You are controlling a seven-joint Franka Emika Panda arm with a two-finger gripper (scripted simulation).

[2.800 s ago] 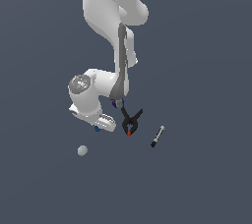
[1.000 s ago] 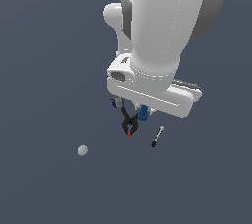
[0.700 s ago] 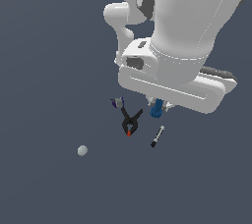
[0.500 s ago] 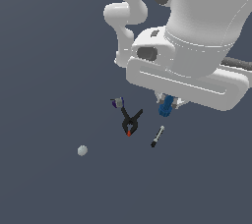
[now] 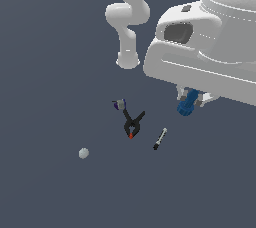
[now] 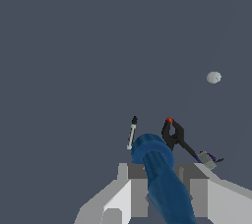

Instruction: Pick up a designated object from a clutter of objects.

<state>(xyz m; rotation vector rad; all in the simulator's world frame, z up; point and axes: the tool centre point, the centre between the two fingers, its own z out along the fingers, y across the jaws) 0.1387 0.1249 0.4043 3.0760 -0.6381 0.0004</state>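
Observation:
The bright blue stubby cylindrical piece [image 5: 187, 103] sits between my gripper's [image 5: 191, 98] fingers, lifted well above the surface; in the wrist view the blue piece [image 6: 158, 174] is clamped between both grey fingers [image 6: 130, 183]. On the surface lie the black clamp with a red tip [image 5: 132, 123], the purple-and-grey piece [image 5: 119, 104], the thin black-and-grey stick [image 5: 159, 138] and the pale grey ball [image 5: 83, 153]. The wrist view also shows the clamp [image 6: 173, 134], the stick [image 6: 132, 131], the ball [image 6: 213, 77] and the purple-grey piece [image 6: 207, 159] below.
The arm's large white hand housing [image 5: 200, 67] fills the exterior view's upper right, and the arm's base links [image 5: 127, 17] rise behind the clutter. The surface is plain dark grey.
The gripper has risen and moved toward the exterior view's right with the blue piece in it. The clamp, stick, ball and purple-grey piece have stayed put.

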